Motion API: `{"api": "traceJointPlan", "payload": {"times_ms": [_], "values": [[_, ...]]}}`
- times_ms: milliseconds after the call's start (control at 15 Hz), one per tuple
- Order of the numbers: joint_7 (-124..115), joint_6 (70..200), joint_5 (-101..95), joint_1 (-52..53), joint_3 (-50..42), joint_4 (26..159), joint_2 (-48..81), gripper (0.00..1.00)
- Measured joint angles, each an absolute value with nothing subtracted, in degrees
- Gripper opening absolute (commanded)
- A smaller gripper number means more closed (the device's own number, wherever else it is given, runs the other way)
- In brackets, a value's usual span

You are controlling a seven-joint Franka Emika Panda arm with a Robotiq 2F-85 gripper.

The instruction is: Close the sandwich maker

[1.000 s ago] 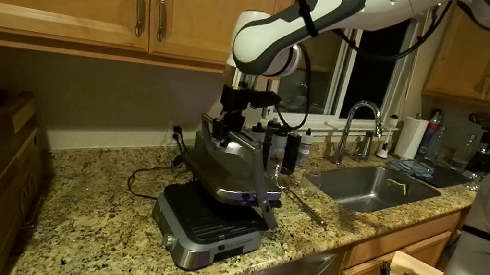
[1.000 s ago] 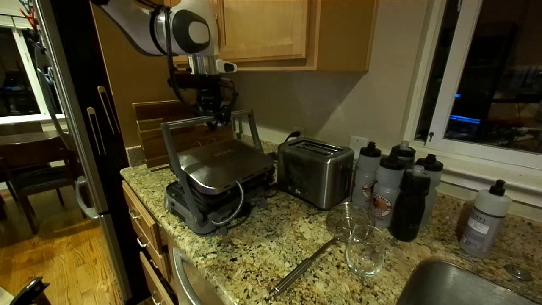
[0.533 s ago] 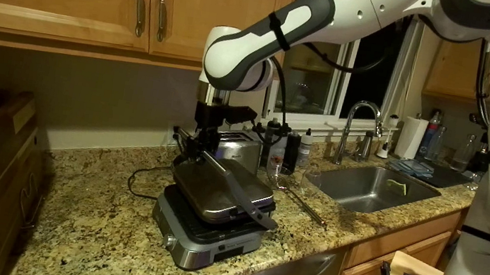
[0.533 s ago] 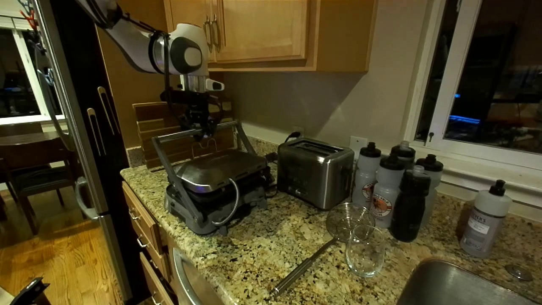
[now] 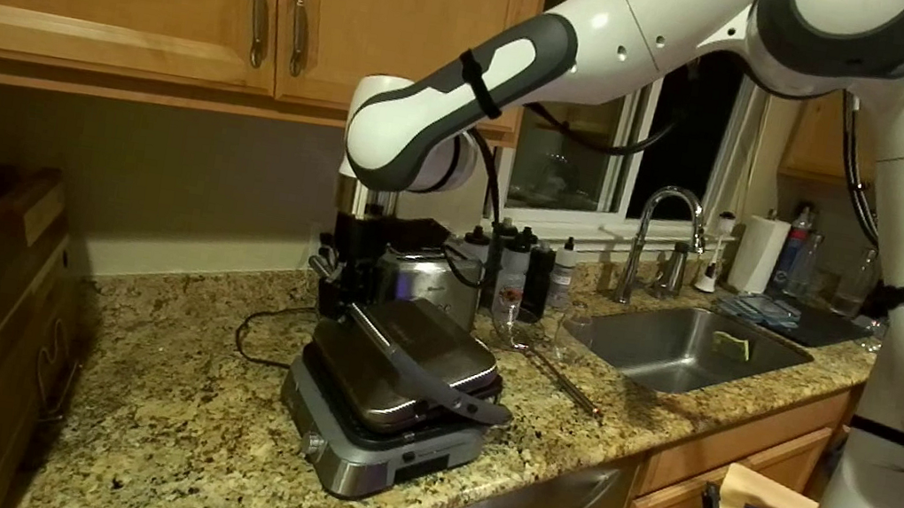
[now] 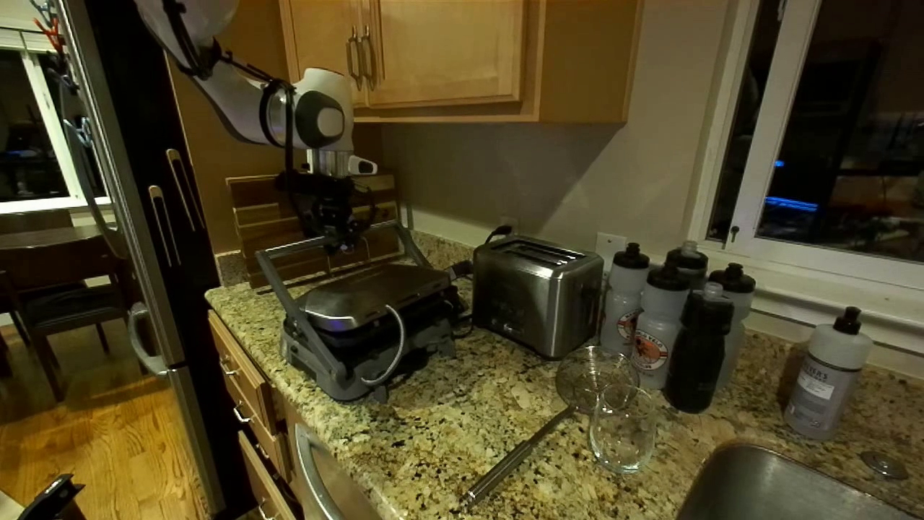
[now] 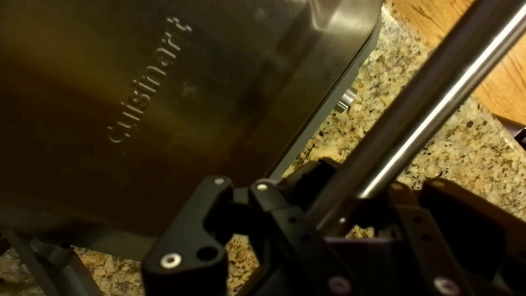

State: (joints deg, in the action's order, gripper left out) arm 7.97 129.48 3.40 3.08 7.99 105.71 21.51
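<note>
Granite countertop (image 5: 160, 408), tan with black speckle, carries the appliances. White robot arm (image 5: 627, 38) comes in from the right of an exterior view and bends down over the counter at its wrist. Sandwich maker (image 5: 399, 398) sits on the counter near the front edge. Its silver lid (image 6: 375, 289) lies over the grey base (image 5: 345, 462), close to parallel with it; a dark band shows between the two. Stainless toaster (image 6: 538, 296) stands upright just beside it, water bottles (image 6: 658, 318) grouped next to the toaster.

Gripper (image 7: 347, 201): black, pointing down, at the raised bar handle (image 7: 407, 123) in both exterior views. Wrist view: bar runs between the two fingers (image 7: 283, 205), one on either side. Jaws read as closed on the bar, held apart by its thickness. Pads are in shadow, so their contact faces cannot be made out.

Bar stands above the lid and apart from it, side arms (image 6: 290, 300) slanting down to the base. Silver knob (image 7: 347, 98) projects from the base. Lid lettering reads "Cuisinart".
</note>
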Motion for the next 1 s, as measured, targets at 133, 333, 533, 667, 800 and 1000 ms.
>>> {"api": "traceJointPlan", "payload": {"times_ms": [133,333,533,667,800,1000], "values": [[8.00,129.44,3.40,3.12,8.36,104.61,23.03,0.04],[8.00,129.39,3.40,3.32,8.69,102.92,25.34,0.04],[8.03,129.36,3.40,3.60,8.84,101.34,27.41,0.04],[8.13,129.30,3.40,3.61,9.00,100.49,28.46,0.04],[8.32,129.30,3.47,3.61,9.04,99.79,29.21,0.04],[9.07,129.41,4.29,3.36,9.03,99.46,29.44,0.04]]}}
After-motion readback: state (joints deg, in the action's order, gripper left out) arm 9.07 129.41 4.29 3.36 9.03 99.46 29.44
